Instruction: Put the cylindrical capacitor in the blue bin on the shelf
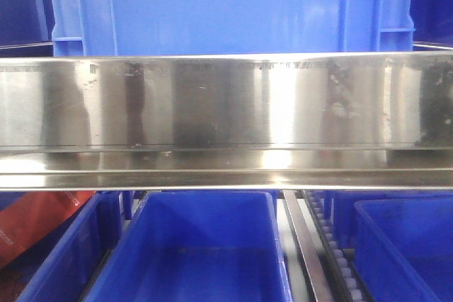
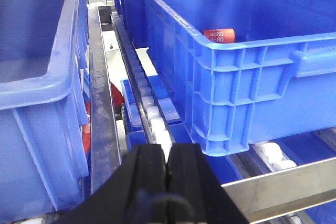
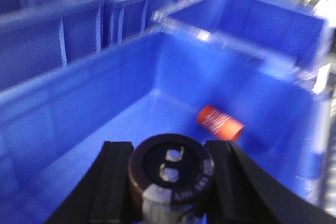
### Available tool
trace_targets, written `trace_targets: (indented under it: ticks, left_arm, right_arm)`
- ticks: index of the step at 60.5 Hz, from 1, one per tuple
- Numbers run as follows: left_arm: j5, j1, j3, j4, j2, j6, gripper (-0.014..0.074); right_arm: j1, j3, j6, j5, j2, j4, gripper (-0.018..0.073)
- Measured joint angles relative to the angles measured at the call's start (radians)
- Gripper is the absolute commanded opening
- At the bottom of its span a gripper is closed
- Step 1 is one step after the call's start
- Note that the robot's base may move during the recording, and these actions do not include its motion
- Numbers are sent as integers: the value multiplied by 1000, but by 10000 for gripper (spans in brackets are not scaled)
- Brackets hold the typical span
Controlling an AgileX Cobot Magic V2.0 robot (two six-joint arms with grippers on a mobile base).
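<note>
capacitor held over the bin, not yet let go

our right gripper (image 3: pixel 170 182) is clamped on the cylindrical capacitor (image 3: pixel 170 174), one black finger (image 3: pixel 113 182) pressed to each side of its dark body. the grip across the round sides leaves the terminal end free, and that end faces the right wrist camera: we see the flat black face with two pale metal lugs. so the long axis runs roughly along the camera's line of sight, out of the jaws and toward the lens, with the far end hidden behind the near face. a pale grey band with small print shows on the lower edge of the sleeve.

the capacitor hangs above the open blue bin (image 3: pixel 79 114), inside its walls and clear of its floor. an orange-red cylinder (image 3: pixel 220 122) already lies on its side on that floor, near the far wall. the picture is blurred, so we can only guess that the part sits square in the grip.

our left gripper (image 2: pixel 169 182) is closed on nothing, pads pressed together, parked low by the shelf (image 1: pixel 226 104) beside a white roller track (image 2: pixel 152 114). we judge it is kept there to stay out of the way.

the front view shows only the steel rail and bins.
</note>
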Motion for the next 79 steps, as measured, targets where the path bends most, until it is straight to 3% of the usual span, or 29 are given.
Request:
trace_targets:
  ticks: [10, 14, 22, 26, 30, 36, 42, 57, 63, 67, 79]
  left_arm:
    - [0, 0, 0, 0, 0, 0, -111]
    - [0, 0, 0, 0, 0, 0, -111]
    - [0, 0, 0, 0, 0, 0, -111]
    - [0, 0, 0, 0, 0, 0, -111]
    - [0, 0, 0, 0, 0, 0, -111]
    - [0, 0, 0, 0, 0, 0, -111]
    - [0, 0, 0, 0, 0, 0, -111]
    - [0, 0, 0, 0, 0, 0, -111]
    - [0, 0, 0, 0, 0, 0, -111]
    - [0, 0, 0, 2, 0, 0, -111]
    - [0, 0, 2, 14, 0, 0, -111]
  right_arm:
    - [1, -75, -2, 22, 170, 3, -64]
    - [1, -87, -2, 30, 218, 3, 45]
    - [1, -91, -2, 48, 271, 3, 386]
    - [1, -91, -2, 50, 277, 3, 478]
    - [1, -93, -2, 50, 277, 3, 503]
    - [1, -93, -2, 50, 275, 3, 487]
    - [1, -93, -2, 50, 262, 3, 414]
    - [-9, -93, -2, 50, 156, 5, 8]
    - [-36, -93, -2, 50, 90, 7, -111]
    - [-60, -81, -2, 45, 33, 7, -156]
    - [-124, 72, 0, 7, -171, 7, -143]
